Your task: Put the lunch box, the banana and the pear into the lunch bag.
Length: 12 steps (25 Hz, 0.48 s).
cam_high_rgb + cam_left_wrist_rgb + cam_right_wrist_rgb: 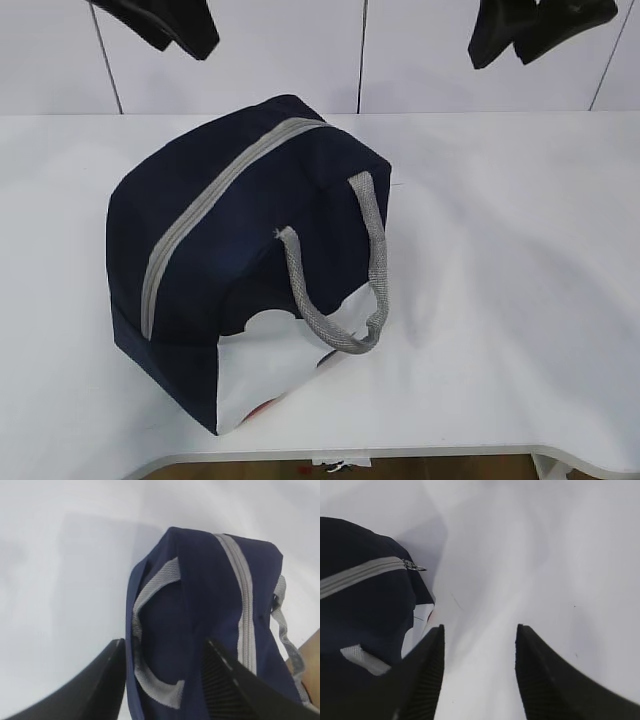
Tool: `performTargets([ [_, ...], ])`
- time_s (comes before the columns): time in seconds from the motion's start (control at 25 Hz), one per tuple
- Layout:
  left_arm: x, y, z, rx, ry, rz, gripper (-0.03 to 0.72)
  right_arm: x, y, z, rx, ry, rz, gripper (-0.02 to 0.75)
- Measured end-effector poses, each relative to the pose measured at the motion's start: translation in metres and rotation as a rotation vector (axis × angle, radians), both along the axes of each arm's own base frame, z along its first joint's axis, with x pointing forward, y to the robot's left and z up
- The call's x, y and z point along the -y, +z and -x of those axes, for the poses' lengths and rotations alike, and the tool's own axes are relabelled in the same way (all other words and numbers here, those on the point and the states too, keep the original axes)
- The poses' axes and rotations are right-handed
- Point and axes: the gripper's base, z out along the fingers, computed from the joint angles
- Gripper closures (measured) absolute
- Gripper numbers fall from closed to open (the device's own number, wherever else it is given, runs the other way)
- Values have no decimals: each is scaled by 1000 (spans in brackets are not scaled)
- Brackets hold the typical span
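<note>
Lunch bag (240, 250): stood on the white table (520, 300), left of centre, grey zipper (215, 205) seen closed along the top; grey handle (345, 275) draped over the near white panel.
Left gripper (165, 690): raised above the bag, fingers held apart, nothing gripped.
Right gripper (480, 680): raised over bare table beside the bag, fingers held apart, empty.
</note>
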Motion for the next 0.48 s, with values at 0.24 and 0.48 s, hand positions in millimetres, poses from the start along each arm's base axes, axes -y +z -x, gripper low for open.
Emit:
performTargets([
  [0.24,-17,19,27,41,34,2,314,10,11,34,13,2,-3,381],
  [0.48,-51,36,83,104,52,-25,315,26,16,90,26,5,-4,381],
])
